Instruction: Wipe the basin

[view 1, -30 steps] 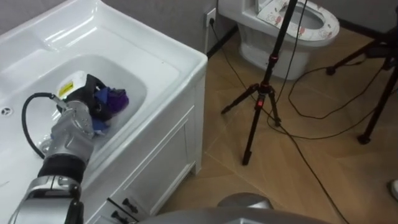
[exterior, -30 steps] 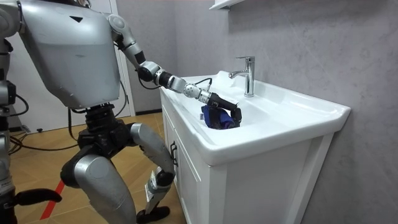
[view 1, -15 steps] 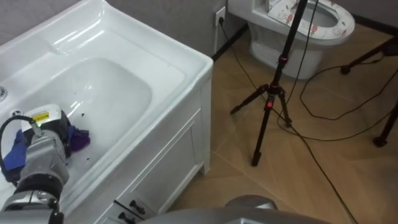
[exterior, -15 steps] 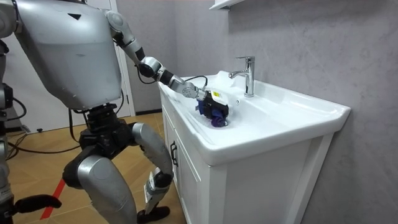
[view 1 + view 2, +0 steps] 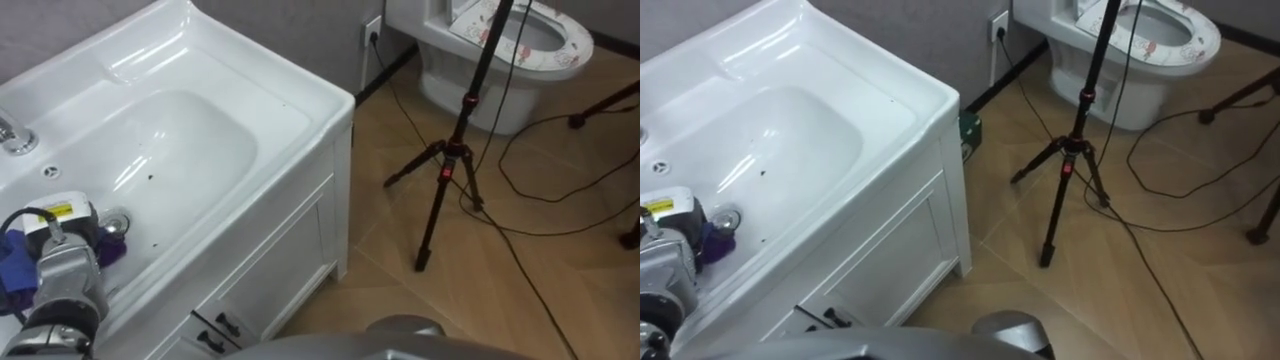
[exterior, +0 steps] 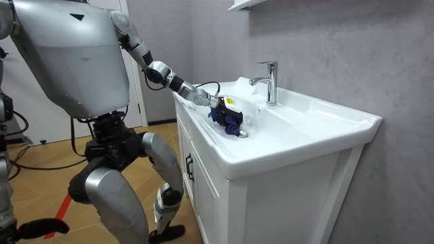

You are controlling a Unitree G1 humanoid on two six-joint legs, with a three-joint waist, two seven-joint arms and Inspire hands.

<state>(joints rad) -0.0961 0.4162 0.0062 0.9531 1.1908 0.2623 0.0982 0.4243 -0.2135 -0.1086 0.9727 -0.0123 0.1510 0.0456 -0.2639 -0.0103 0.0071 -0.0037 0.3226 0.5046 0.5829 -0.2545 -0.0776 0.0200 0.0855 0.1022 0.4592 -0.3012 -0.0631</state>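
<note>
The left hand (image 5: 60, 240) squeezes the bunched cloth (image 5: 112, 250), which looks soft and light, by the drain (image 5: 113, 219) in the slippery basin (image 5: 200, 140).

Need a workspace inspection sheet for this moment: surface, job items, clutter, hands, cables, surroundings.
Surface: white basin, a few dark specks in the bowl.
Job's things: blue-purple cloth in the bowl beside the drain.
Clutter: nothing seen.
Hands: left robot hand on the cloth; grip closed.
Cables: dark cables across the floor.
Surroundings: tripod, toilet, faucet.
</note>
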